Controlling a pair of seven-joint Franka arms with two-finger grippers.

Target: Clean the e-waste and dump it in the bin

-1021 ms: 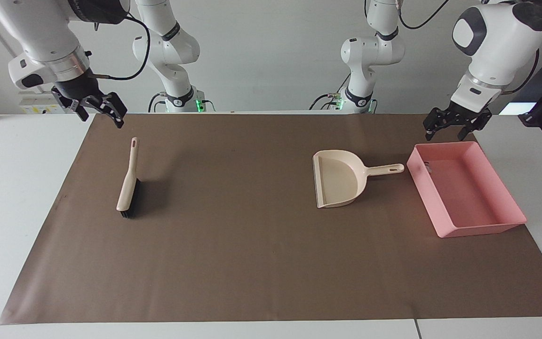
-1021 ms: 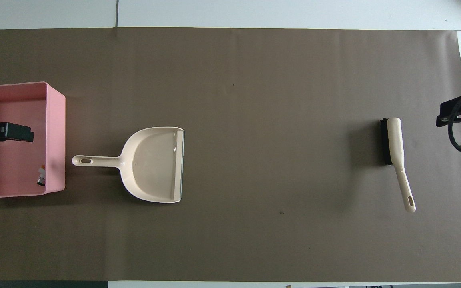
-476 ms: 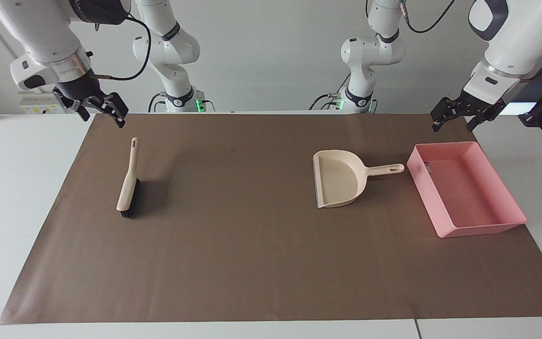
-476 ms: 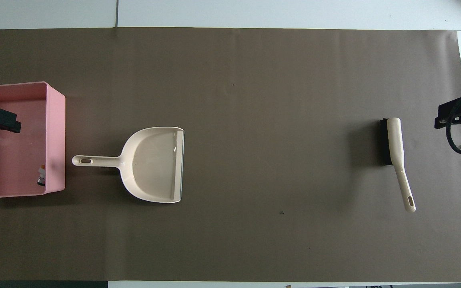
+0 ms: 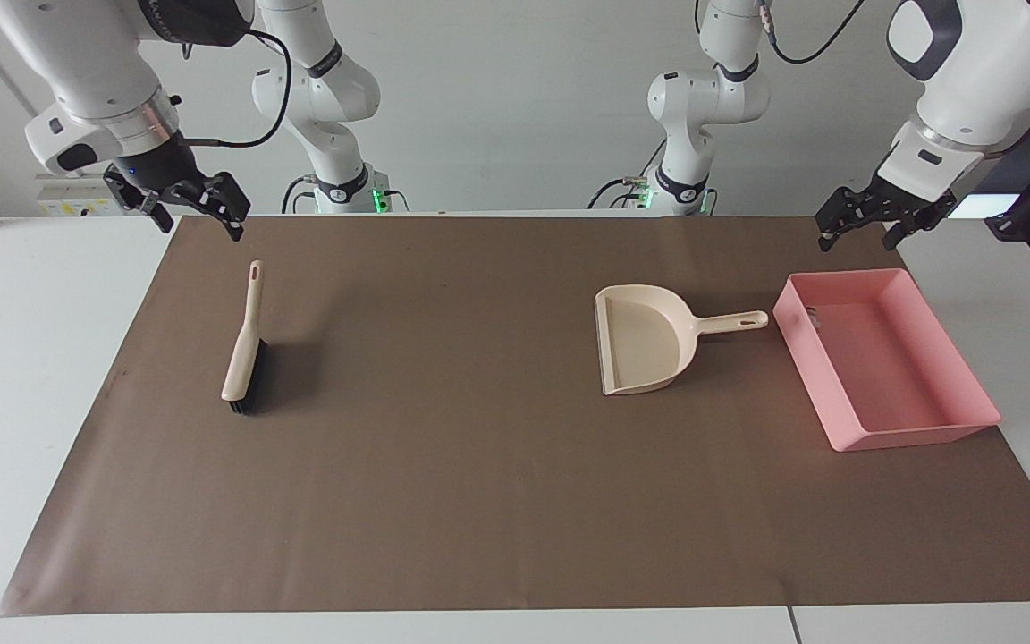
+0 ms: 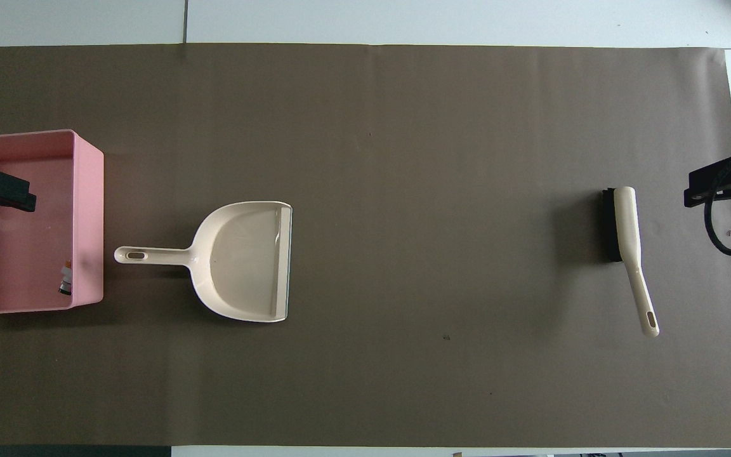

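Lying in the pink bin [image 6: 89, 190], the e-waste [image 6: 66, 280] rests near the dustpan [image 5: 645, 344], while the left gripper [image 5: 864, 224] and right gripper [image 5: 198, 210] hang open, empty.

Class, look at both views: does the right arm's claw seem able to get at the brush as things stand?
Probably yes. The right claw hangs open in the air close to the brush, whose handle lies bare on the mat with nothing beside it or over it.

White table [image 5: 32, 358] carries brown mat [image 5: 479, 501], bearing brush [image 5: 242, 358], dustpan [image 5: 645, 344], bin [image 5: 971, 380].
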